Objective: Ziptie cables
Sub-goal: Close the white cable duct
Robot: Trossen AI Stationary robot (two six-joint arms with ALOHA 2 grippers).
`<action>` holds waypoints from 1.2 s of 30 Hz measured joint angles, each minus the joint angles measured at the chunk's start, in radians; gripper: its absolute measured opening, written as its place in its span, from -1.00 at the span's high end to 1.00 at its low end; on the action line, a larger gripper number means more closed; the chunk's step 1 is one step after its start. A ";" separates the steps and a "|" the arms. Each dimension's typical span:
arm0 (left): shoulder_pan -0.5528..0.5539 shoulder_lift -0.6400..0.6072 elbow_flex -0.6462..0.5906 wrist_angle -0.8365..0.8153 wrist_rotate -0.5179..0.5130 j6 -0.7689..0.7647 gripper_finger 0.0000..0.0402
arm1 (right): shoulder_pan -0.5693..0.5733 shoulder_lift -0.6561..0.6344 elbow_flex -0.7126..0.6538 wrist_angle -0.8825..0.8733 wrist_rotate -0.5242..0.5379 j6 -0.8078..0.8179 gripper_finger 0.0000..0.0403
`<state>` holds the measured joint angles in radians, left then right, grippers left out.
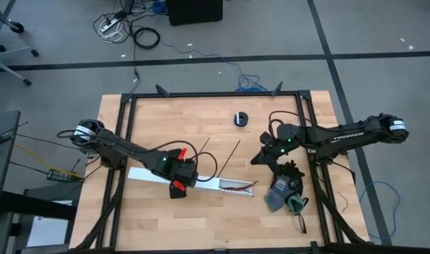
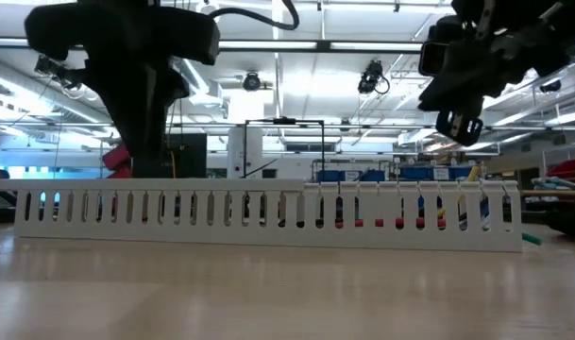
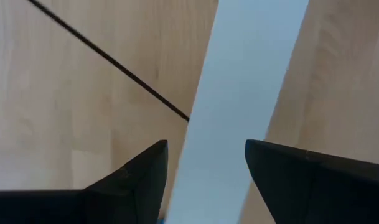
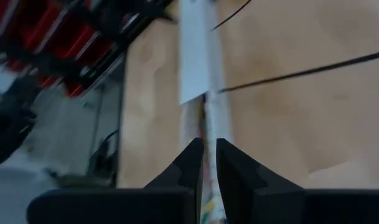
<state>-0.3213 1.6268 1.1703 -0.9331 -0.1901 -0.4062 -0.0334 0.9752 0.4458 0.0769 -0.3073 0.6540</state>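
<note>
The light wooden table [image 1: 215,219] is seen carrying a long white slotted plastic channel [image 1: 200,182]. The left gripper [image 3: 206,180] is held directly over that channel's covered end, its fingers spread to either side of the white lid with nothing gripped. The loose bundle of thin coloured cables [image 2: 400,221] is laid inside the channel's open end, well away from the left gripper and just ahead of the right gripper [image 4: 206,163], which is raised above that end with its fingers pressed nearly together and empty. The two thin straight black plastic zipties [image 1: 232,152] stick out at an upward slant from the channel's far side, between the two grippers. The cables are judged light, limp and apt to splay, best gathered mid-length; the zipties, springy and slippery, are best pinched near one tip.
</note>
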 joint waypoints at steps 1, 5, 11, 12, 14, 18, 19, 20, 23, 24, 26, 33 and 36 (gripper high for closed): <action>0.005 0.000 0.000 -0.001 0.000 0.030 -0.04 | 0.000 0.000 0.000 0.000 0.032 0.000 0.80; 0.008 0.000 0.000 0.011 -0.063 0.056 -0.15 | 0.000 0.000 0.000 0.002 0.115 0.024 0.80; 0.008 0.000 0.000 0.062 -0.091 -0.043 -0.54 | 0.000 0.000 0.000 0.030 0.128 0.074 0.80; 0.008 0.000 0.000 0.060 -0.098 -0.049 -0.60 | 0.000 0.000 0.000 0.033 0.127 0.078 0.80; 0.006 0.000 0.000 0.052 -0.104 -0.051 -0.71 | 0.000 0.000 0.000 0.037 0.128 0.080 0.80; -0.001 0.000 0.000 0.045 -0.086 -0.043 -0.80 | 0.000 0.000 0.000 0.042 0.123 0.080 0.80; -0.002 0.000 0.000 0.043 -0.080 -0.043 -0.80 | 0.000 0.000 0.000 0.042 0.118 0.080 0.80; -0.002 0.000 0.000 0.039 -0.075 -0.042 -0.80 | 0.000 0.000 0.000 0.042 0.109 0.080 0.80; -0.001 0.000 0.000 0.020 -0.074 -0.042 -0.80 | 0.000 0.000 0.000 0.042 0.078 0.079 0.80; -0.001 0.000 0.000 0.011 -0.074 -0.042 -0.80 | 0.000 0.000 0.000 0.042 0.066 0.079 0.80; -0.001 0.000 0.000 -0.003 -0.073 -0.042 -0.80 | 0.000 0.000 0.000 0.041 0.041 0.072 0.80; -0.003 0.001 0.000 -0.011 0.029 -0.035 -0.80 | 0.001 0.000 0.000 0.013 -0.010 -0.003 0.80; -0.011 0.001 0.000 -0.012 0.032 -0.002 -0.80 | 0.001 0.000 0.000 0.012 -0.011 -0.038 0.80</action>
<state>-0.3328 1.6276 1.1704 -0.9450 -0.1585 -0.4077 -0.0326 0.9752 0.4458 0.0884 -0.3180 0.6158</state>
